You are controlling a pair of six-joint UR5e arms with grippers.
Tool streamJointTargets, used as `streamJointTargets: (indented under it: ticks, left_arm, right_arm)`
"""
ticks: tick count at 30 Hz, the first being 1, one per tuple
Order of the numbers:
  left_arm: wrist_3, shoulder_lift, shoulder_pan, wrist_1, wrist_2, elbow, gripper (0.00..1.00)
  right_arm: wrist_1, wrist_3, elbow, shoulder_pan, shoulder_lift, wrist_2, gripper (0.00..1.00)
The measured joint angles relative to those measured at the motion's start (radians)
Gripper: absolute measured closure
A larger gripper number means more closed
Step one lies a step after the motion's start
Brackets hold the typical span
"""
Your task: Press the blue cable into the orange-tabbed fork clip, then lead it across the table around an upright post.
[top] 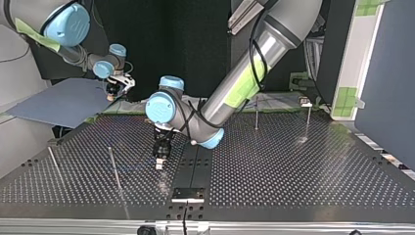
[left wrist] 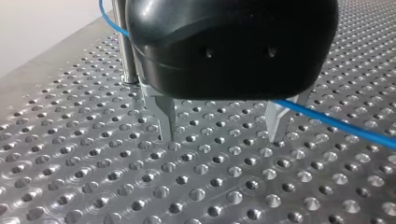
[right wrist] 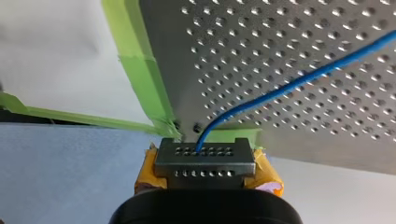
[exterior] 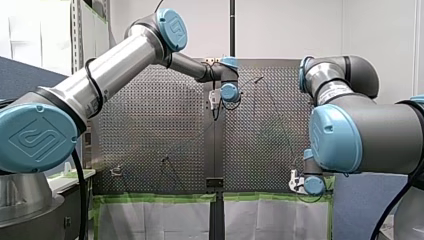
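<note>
The blue cable (left wrist: pixel 336 123) comes round an upright metal post (left wrist: pixel 123 46), passes behind my left gripper's black body and runs out past one finger. My left gripper (left wrist: pixel 222 137) is open, its metal fingers (left wrist: pixel 166 119) standing tip-down on the perforated table. The body hides whether the cable lies between them. In the top view this gripper (top: pixel 160 164) stands near the table's middle, beside a thin post (top: pixel 113 166). At the table's corner, my right gripper (right wrist: pixel 205 179) has its yellow pads (right wrist: pixel 145 175) shut on a grey connector block (right wrist: pixel 203 158). The cable (right wrist: pixel 289 86) leaves that block across the plate.
More thin posts (top: pixel 256 112) (top: pixel 308 120) (top: pixel 54 164) stand on the table (top: pixel 293 166). Green tape (right wrist: pixel 140 70) lines the table edge by my right gripper (top: pixel 115 93). A black bracket (top: pixel 187 193) sits at the top view's near edge. A small fixture (exterior: pixel 116 171) sits at the front view's lower left.
</note>
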Motion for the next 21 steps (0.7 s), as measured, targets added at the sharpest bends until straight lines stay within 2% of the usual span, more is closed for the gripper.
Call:
streamJointTargets:
  ticks: [5,11,16,21]
  left_arm:
    - [0.001,0.000,-0.001,-0.012,-0.012,0.000,0.05]
    - [0.011,0.000,-0.006,-0.022,-0.021,0.001,0.05]
    - [0.023,0.000,-0.008,-0.032,-0.035,0.001,0.05]
    - [0.000,0.001,-0.008,-0.047,-0.039,0.001,0.03]
  right_arm:
    - [-0.019,-0.002,-0.015,0.001,0.040,-0.003,1.00]
    - [-0.053,-0.004,-0.039,0.002,0.048,-0.023,1.00]
    - [-0.050,-0.004,-0.060,0.000,0.049,-0.042,1.00]
    - [-0.046,0.001,-0.065,-0.006,0.049,-0.050,1.00]
